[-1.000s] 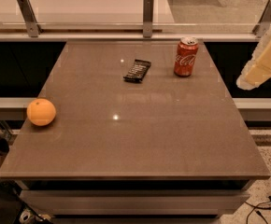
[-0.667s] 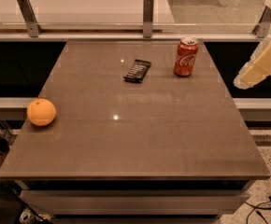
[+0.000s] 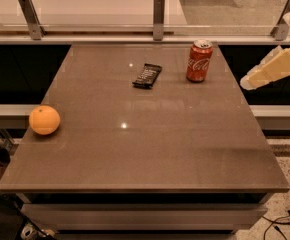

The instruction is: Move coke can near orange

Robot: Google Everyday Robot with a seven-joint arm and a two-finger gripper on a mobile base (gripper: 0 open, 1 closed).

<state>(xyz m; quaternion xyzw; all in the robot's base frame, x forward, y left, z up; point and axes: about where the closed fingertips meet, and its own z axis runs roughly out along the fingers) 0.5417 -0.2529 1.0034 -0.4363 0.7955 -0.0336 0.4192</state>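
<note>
Standing upright in the upper right of the frame, the coke can (image 3: 199, 60) rests on the far part of the counter (image 3: 150, 149) with nothing gripping it. The orange (image 3: 44, 120) sits at the counter's left edge, mid-frame, well apart from the can. A dark wrapped snack bar (image 3: 147, 75) lies near the can, on its left.

Judgement: no part of the move is accomplished. Reaching, grasping, carrying across and setting down near the orange all remain.

The end effector (image 3: 265, 73) hangs beyond the counter's right edge at the right border of the frame, apart from the can and angled down and to the left. It shows as a pale elongated shape, partly cut off by the frame. Whether it is spread or pressed together cannot be told, though it appears to carry nothing.
</note>
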